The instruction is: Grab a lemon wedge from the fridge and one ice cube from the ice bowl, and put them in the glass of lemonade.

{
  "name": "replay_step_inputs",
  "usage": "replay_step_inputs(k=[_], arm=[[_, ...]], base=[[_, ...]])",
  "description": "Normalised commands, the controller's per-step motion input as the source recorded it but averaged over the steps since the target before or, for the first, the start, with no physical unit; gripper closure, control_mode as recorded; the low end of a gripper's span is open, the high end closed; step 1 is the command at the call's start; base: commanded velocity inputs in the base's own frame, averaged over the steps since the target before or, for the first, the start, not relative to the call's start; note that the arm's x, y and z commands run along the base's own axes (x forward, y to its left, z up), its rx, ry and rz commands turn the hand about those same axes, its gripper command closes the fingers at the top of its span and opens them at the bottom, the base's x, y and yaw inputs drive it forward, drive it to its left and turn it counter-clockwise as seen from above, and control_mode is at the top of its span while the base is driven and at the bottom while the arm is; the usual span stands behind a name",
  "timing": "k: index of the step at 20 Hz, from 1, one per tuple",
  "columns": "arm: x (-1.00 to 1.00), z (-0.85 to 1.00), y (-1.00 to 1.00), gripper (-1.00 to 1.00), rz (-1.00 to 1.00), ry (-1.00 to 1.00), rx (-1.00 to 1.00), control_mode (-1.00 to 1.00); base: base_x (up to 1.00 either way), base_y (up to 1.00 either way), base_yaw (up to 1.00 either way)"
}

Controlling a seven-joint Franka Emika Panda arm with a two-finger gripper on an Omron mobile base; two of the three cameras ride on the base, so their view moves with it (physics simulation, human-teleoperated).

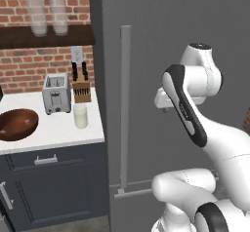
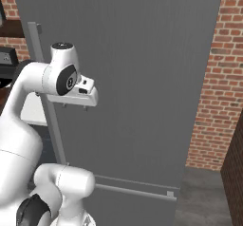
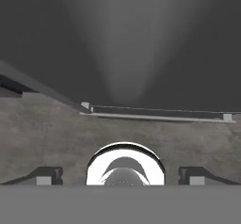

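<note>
Two dark fingertips (image 3: 46, 175) of the end effector (image 3: 123, 176) stand wide apart, empty, before the closed fridge (image 1: 195, 16). Left of the fridge, on the surface (image 1: 53, 128), sit the glass of lemonade (image 1: 80, 116) and the ice bowl (image 1: 17, 124), whose contents seem too small to make out.
</note>
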Motion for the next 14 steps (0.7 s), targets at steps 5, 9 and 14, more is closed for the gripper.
replay_step_inputs(k=[5,9,14], arm=[[-0.66,-0.39,0.00,-1.00,0.00,0.09,0.07,-1.00],[-0.39,-0.39,0.00,-1.00,0.00,0.14,0.05,-1.00],[0.00,-0.24,0.01,-1.00,-0.05,0.17,0.01,-1.00]], base=[[0.00,0.00,0.00],[0.00,0.00,0.00],[0.00,0.00,0.00]])
